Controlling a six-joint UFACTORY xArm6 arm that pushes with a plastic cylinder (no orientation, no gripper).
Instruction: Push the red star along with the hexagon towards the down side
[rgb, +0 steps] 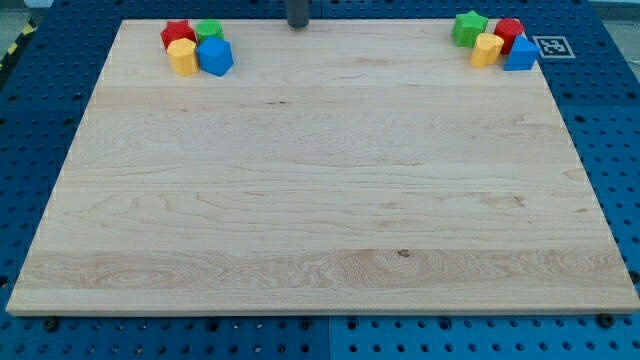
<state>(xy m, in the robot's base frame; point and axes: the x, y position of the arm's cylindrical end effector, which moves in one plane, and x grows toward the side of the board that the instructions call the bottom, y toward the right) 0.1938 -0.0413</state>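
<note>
The red star (177, 33) sits in a tight cluster at the board's top left. It touches a green round block (209, 29), a yellow hexagon (183, 57) and a blue block (215, 57). A second cluster sits at the top right: a green star (468, 27), a red block (510, 31), a yellow block (487, 49) and a blue block (521, 54). My tip (298, 26) is at the board's top edge, near the middle. It lies to the right of the left cluster and touches no block.
The wooden board (320, 200) lies on a blue perforated table (30, 120). A black-and-white marker tag (550, 45) sits just off the board's top right corner, next to the right cluster.
</note>
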